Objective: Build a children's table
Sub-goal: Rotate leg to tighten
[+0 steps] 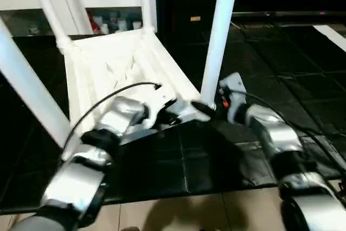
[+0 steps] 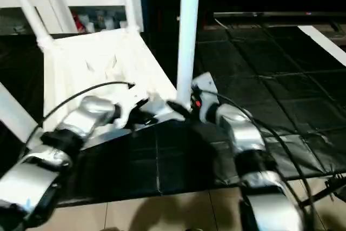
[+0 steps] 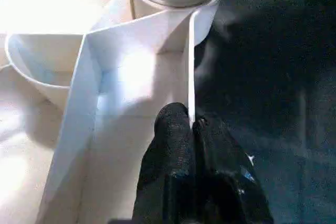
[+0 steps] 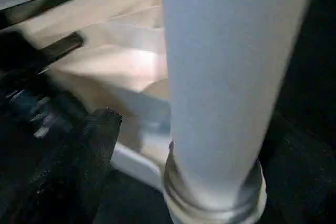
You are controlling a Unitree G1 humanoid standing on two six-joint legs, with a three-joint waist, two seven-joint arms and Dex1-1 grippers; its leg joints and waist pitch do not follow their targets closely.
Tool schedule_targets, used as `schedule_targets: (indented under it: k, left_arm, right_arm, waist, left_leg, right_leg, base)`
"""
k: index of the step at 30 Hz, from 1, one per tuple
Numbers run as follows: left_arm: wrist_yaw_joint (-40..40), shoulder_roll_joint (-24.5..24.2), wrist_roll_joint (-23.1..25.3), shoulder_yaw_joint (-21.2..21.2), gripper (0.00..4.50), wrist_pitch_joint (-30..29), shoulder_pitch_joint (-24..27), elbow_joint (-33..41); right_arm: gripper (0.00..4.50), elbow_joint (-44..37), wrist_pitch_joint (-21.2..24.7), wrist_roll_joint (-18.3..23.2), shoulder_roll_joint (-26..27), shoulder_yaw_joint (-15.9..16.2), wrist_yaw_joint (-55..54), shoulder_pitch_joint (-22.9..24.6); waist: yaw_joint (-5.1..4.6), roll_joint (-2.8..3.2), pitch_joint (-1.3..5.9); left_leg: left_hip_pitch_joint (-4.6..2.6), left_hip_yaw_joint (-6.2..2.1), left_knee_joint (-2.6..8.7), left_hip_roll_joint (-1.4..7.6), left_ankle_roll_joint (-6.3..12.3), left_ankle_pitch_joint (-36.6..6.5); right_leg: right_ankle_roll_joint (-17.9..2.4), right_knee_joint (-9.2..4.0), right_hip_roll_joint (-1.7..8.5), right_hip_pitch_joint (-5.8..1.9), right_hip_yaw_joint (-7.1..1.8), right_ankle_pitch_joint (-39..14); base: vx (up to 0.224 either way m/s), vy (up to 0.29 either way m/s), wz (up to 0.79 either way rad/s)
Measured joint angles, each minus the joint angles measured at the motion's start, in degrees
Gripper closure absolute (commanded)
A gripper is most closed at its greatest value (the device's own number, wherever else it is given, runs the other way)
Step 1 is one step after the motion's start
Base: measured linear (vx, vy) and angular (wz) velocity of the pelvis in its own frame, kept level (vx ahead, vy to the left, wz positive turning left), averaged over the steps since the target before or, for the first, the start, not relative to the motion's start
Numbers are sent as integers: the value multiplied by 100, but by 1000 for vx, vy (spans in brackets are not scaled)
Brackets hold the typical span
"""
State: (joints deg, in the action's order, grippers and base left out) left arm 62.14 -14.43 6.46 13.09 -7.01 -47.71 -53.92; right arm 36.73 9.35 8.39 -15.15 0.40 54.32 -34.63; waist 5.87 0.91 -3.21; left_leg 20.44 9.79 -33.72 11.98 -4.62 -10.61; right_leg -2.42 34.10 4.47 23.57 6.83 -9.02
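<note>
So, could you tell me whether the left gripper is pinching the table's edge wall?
Yes, the left gripper has both black fingers closed on the thin white wall of the upturned table.

Left gripper (image 3: 193,129) pinched closed; right gripper (image 1: 208,109) spread, forearms converging

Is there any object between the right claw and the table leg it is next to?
Nothing visible. The right claw sits at the base of the near leg, where it enters the tabletop's corner socket; no object lies between them.
</note>
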Motion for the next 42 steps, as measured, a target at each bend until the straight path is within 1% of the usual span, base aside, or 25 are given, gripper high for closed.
schedule_targets:
  k: [2,4,6,8,11,13,17,19,21,22,23,24,26,29,32,33,35,36,37,42]
  left_arm:
    - [158,-88,1,44,450,163,27,0]
    - [463,-199,-2,92,450,379,68,13]
    - [885,-392,-13,138,450,559,133,74]
    - [1082,-475,-15,159,450,659,172,115]
    - [1453,-588,-25,273,450,907,219,193]
    - [1677,-641,-58,329,450,1021,251,224]
    - [2047,-697,-107,429,450,1130,311,374]
    - [2154,-717,-111,473,450,1189,320,380]
    - [2209,-725,-109,500,450,1245,321,383]
    - [2216,-728,-108,513,450,1257,321,397]
    - [2223,-730,-108,519,450,1264,321,406]
    - [2255,-737,-107,528,450,1314,320,410]
    - [2276,-736,-108,545,450,1348,321,410]
    - [2286,-739,-108,549,450,1358,321,410]
    - [2302,-748,-108,550,450,1362,321,410]
    - [2305,-748,-109,551,450,1364,321,410]
    - [2322,-753,-108,564,450,1366,321,410]
    - [2340,-756,-109,576,450,1369,321,410]
    - [2344,-755,-109,583,450,1373,321,410]
    - [2344,-753,-108,587,450,1407,320,408]
  right_arm:
    - [5,-75,-6,97,-89,3,333,61]
    - [5,-127,-14,194,-280,39,840,99]
    - [5,-246,-5,320,-520,158,1470,121]
    - [5,-278,2,343,-600,231,1767,121]
    - [5,-239,-11,344,-732,375,2189,119]
    - [38,-156,-46,337,-768,437,2348,110]
    - [51,9,-91,315,-858,513,2610,37]
    - [80,11,-94,314,-867,568,2688,-9]
    - [85,43,-94,298,-870,651,2820,-78]
    - [99,45,-95,297,-877,681,2874,-92]
    - [99,45,-95,297,-878,685,2891,-94]
    - [123,50,-80,302,-879,687,2978,-95]
    - [128,52,-51,307,-882,696,3071,-95]
    - [163,52,21,318,-883,715,3190,-97]
    - [181,52,80,323,-886,786,3269,-99]
    - [181,52,120,323,-884,818,3279,-99]
    - [213,52,154,324,-885,835,3308,-99]
    - [213,52,166,324,-887,844,3319,-99]
    - [226,52,166,324,-887,847,3322,-101]
    - [244,50,179,324,-895,848,3335,-103]
  waist:
    - [30,0,0]
    - [84,0,0]
    - [131,0,0]
    - [166,0,0]
    - [261,0,0]
    - [306,0,0]
    - [370,0,0]
    - [379,0,0]
    - [374,0,0]
    - [371,-1,0]
    - [370,-1,0]
    - [367,-1,0]
    - [367,-1,0]
    - [366,-1,0]
    - [366,-1,0]
    - [366,-1,0]
    - [368,-1,0]
    - [371,-1,0]
    - [373,-1,0]
    - [372,-1,0]
  left_leg:
    - [1,-1,-2,1,0,0]
    - [10,-1,-5,1,0,0]
    - [16,-2,-7,1,5,-3]
    - [17,-3,-12,2,6,-4]
    - [20,-3,-17,1,7,-5]
    - [22,-2,-21,-1,-2,-11]
    - [27,-3,-29,-1,-18,-21]
    - [27,-5,-31,-1,-19,-21]
    - [27,-5,-32,0,-20,-21]
    - [26,-5,-33,0,-20,-21]
    - [26,-5,-33,0,-20,-21]
    - [26,-5,-33,0,-20,-22]
    - [27,-5,-33,0,-20,-22]
    - [27,-5,-34,0,-20,-22]
    - [27,-5,-35,0,-20,-22]
    - [29,-5,-35,0,-20,-22]
    - [31,-6,-35,0,-20,-22]
    - [33,-5,-36,0,-20,-22]
    - [34,-6,-37,0,-19,-22]
    - [33,-7,-43,0,-20,-22]
  right_leg:
    - [0,1,0,0,1,0]
    - [-1,1,0,6,1,0]
    - [0,1,1,9,2,0]
    - [0,2,1,9,2,0]
    - [0,2,3,8,2,0]
    - [0,3,6,7,1,0]
    - [0,7,8,6,1,0]
    - [-1,11,8,7,1,0]
    - [-1,14,8,8,1,0]
    - [0,15,8,8,2,0]
    - [0,16,8,8,1,0]
    - [0,16,8,8,1,0]
    - [0,16,8,8,1,0]
    - [0,16,8,8,1,0]
    - [0,16,8,9,2,0]
    - [0,16,8,10,2,0]
    - [0,16,8,11,2,0]
    - [0,16,8,11,2,0]
    - [0,16,8,12,2,0]
    - [0,21,8,11,2,0]
  base:
    - [0,0,0]
    - [0,0,0]
    - [0,0,0]
    - [0,0,0]
    - [0,0,0]
    - [0,0,0]
    - [0,0,0]
    - [0,0,0]
    - [0,0,0]
    - [0,0,0]
    - [0,0,0]
    - [0,0,0]
    - [0,0,0]
    - [0,0,0]
    - [0,0,0]
    - [0,0,0]
    - [0,0,0]
    - [0,0,0]
    - [0,0,0]
    - [0,0,0]
